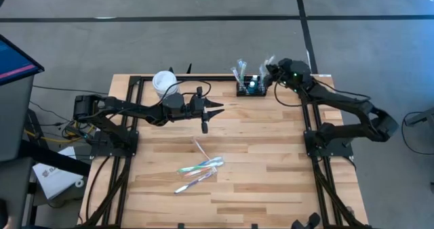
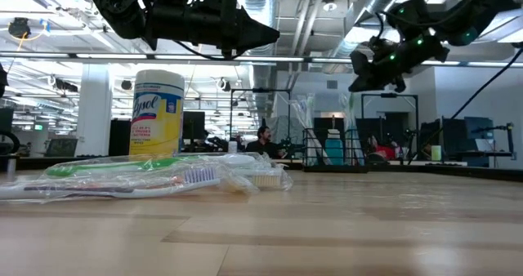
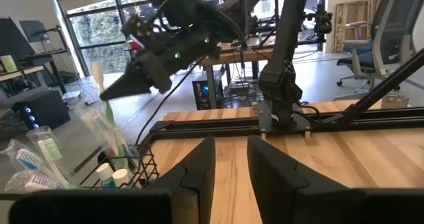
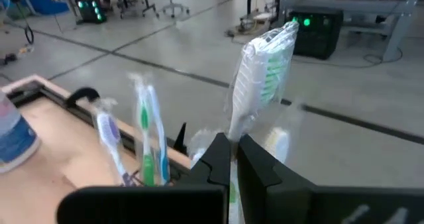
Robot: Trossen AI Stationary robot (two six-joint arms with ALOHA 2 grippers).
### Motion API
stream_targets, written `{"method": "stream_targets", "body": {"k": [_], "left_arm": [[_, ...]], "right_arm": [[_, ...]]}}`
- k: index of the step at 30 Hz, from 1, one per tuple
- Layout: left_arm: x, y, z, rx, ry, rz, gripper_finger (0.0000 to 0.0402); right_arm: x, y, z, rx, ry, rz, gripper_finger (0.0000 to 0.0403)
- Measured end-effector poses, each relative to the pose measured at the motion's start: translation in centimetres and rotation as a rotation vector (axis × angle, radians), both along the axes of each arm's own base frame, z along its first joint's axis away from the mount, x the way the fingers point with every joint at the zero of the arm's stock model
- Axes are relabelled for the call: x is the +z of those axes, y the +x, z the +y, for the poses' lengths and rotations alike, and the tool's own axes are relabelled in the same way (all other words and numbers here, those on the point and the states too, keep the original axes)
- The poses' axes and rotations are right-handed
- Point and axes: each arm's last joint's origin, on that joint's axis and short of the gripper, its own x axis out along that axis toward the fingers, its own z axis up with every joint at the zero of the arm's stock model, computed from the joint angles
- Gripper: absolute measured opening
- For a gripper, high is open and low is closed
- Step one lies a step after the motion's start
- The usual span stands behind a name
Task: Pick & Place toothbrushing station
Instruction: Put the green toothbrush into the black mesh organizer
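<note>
The toothbrushing station is a small black wire caddy at the table's far edge, with several wrapped toothbrushes standing in it; it also shows in the left wrist view. My right gripper hovers over the caddy's right end, shut on a wrapped toothbrush. My left gripper stands open and empty near the table's middle, pointing level toward the table's right side. More wrapped toothbrushes lie flat on the table nearer the front. My right gripper pinches the wrapped toothbrush between its two fingers, through the clear wrapper, on the handle below the head. The fingers come nearly level from the table's right and lie across the brush. The brush stands upright, head end up, lifted clear.
A white round tub with a yellow label stands at the far left, behind my left arm. Black frame rails run along both sides of the wooden top. Bare wood lies between the caddy and the loose toothbrushes.
</note>
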Motion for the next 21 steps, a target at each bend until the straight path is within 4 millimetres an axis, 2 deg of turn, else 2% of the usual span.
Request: {"method": "stream_targets", "body": {"k": [16, 21], "left_arm": [[0.0, 0.0, 0.0, 0.000, 0.000, 0.001, 0.0081], [0.0, 0.0, 0.0, 0.000, 0.000, 0.001, 0.0081]], "right_arm": [[-3.5, 1.0, -1.4, 0.005, 0.136, 0.070, 0.0002], [-4.0, 1.3, -1.6, 0.009, 0.139, 0.072, 0.0022]]}}
